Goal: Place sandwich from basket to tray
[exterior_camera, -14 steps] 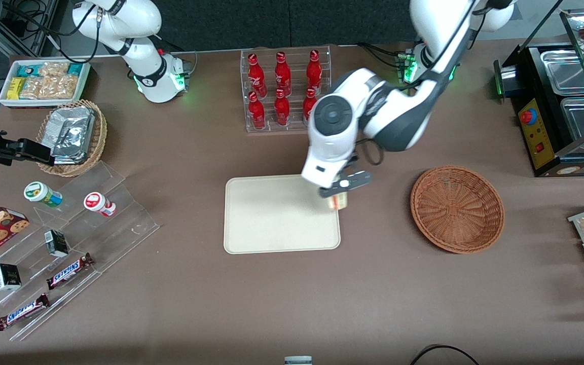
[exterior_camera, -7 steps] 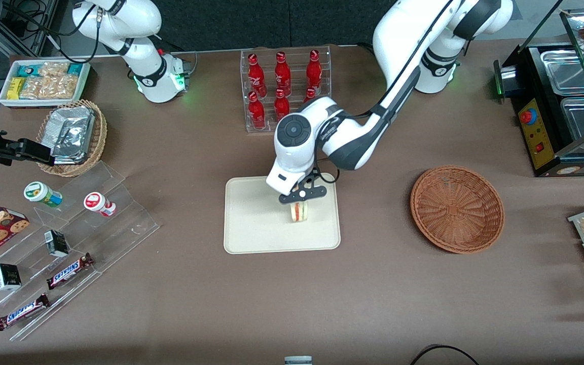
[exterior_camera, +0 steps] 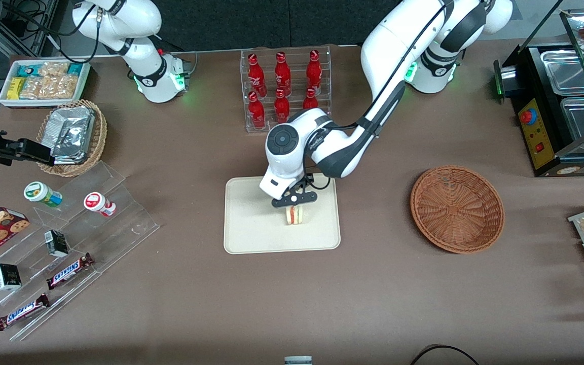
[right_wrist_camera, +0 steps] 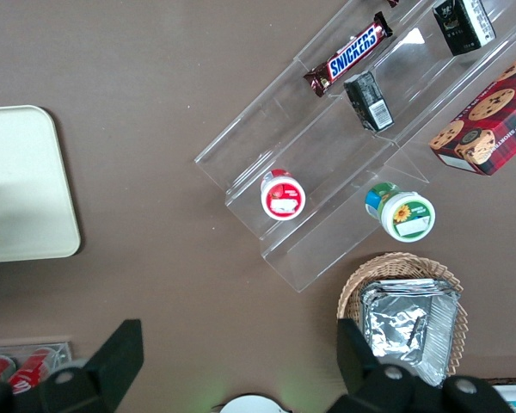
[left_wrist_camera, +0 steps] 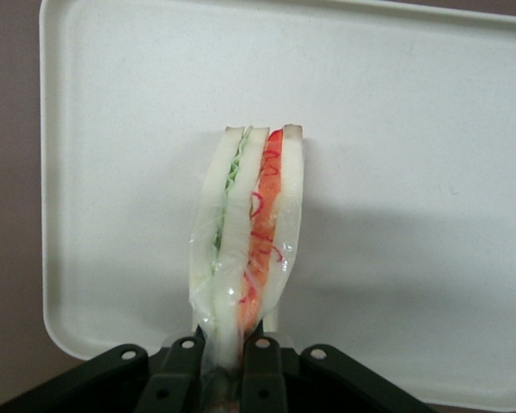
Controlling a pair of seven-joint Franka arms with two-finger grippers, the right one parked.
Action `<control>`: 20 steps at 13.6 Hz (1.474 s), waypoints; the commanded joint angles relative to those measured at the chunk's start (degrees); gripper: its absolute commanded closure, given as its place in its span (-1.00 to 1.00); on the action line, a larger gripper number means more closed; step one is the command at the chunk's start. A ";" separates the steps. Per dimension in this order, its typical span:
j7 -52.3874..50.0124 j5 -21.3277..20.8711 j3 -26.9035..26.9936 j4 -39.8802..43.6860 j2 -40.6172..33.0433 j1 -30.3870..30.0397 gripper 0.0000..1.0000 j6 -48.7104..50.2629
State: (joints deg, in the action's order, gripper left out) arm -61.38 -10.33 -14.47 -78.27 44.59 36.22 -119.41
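The gripper [exterior_camera: 294, 202] is pinching the plastic-wrapped sandwich [exterior_camera: 295, 215] between closed fingers [left_wrist_camera: 262, 379] over the cream tray [exterior_camera: 251, 223], its base hidden by them. The wicker basket [exterior_camera: 457, 208] is sitting apart. Two candy bars [exterior_camera: 68, 270] are reading "SNICKERS".

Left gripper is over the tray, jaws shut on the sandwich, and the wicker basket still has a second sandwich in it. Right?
Not quite. The front view shows the reddish-brown wicker basket empty, with no second sandwich. The rest holds: the left gripper is over the cream tray, jaws shut on the sandwich, as the left wrist view shows.
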 commanded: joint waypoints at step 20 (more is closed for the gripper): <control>16.43 4.36 0.41 -2.75 -36.57 -25.38 -0.98 40.04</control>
State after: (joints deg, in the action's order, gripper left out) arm -50.58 -6.92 -13.54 -75.53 13.32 15.34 -80.10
